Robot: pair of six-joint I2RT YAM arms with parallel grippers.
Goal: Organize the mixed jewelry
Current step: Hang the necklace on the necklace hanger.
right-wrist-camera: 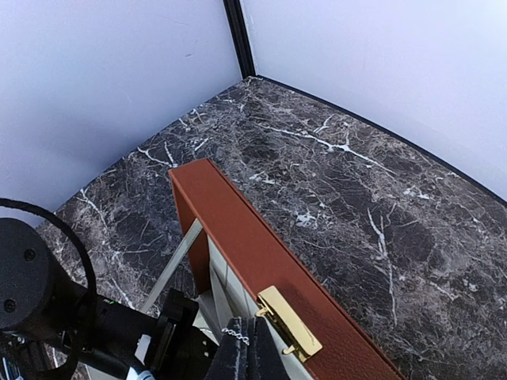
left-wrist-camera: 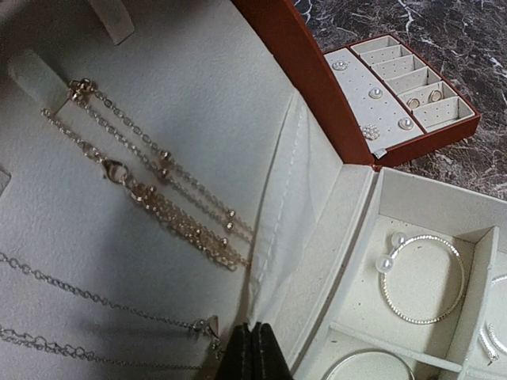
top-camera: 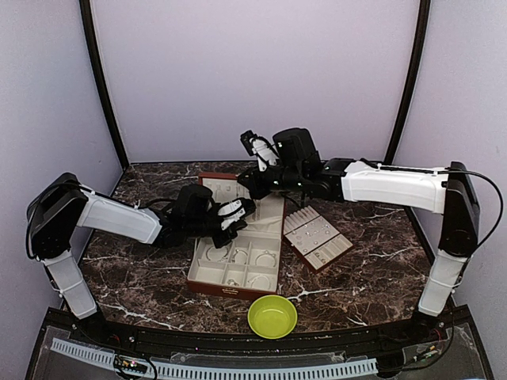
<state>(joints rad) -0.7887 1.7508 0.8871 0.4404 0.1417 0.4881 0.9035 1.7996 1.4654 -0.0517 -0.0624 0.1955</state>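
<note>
Across the dark marble desk (top-camera: 380, 237) the largest thing is the red-brown box (top-camera: 238, 291). Its cream-lined lid (top-camera: 269, 215) stands open, probably so the hanging tabs and the compartments below can both be reached. To its right the flat tray (left-wrist-camera: 428, 142) lies at an angle, and a green bowl (top-camera: 272, 318) sits near the front edge, apparently with nothing in it. The right hand (right-wrist-camera: 245, 352) is closed at the lid's top edge, beside the gold clasp (right-wrist-camera: 289, 323). A scrap of fine chain (right-wrist-camera: 235, 336) shows at its tips; whether it is pinched there I cannot tell, though the pose suits draping a chain over the lid. The left hand (left-wrist-camera: 253, 352) is also closed, low against the lid lining next to a thin chain with a small pointed pendant (left-wrist-camera: 211, 324), pinching the edge of the lid's white cloth pocket to hold it open. The mixed jewelry looks largely sorted. A silvery wire hoop (left-wrist-camera: 463, 279) with two pearl-like ends lies alone in one compartment, with other hoops in neighbouring cells. Beaded gold-toned chains (left-wrist-camera: 158, 190) hang from tabs in the lid, and tiny pale studs (left-wrist-camera: 375, 93) dot the tray's padded face.
</note>
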